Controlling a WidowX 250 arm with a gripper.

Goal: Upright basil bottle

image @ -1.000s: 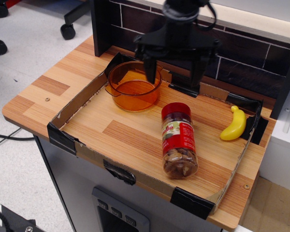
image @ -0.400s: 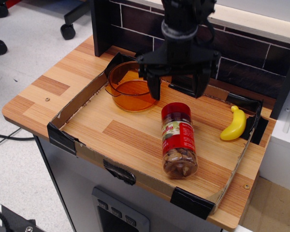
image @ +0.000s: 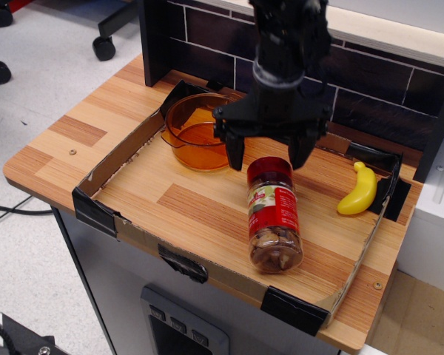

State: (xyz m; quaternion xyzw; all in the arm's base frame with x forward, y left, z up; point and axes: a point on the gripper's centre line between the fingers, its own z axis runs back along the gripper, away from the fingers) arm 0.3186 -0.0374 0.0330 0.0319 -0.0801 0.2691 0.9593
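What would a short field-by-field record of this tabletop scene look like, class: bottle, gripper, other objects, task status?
basil bottle: lying on its side in the tray, red lid toward the back wall, base toward the front edge
gripper: open, fingers pointing down on either side of the lid end, not gripping
orange bowl: upright, back left of the tray
banana: right side of the tray, apart from the bottle
cardboard tray: low walls, black tape at corners
task status: bottle not yet upright

The basil bottle (image: 273, 214) label (red, green-white patch) seemingly carries print, but nothing is legible.
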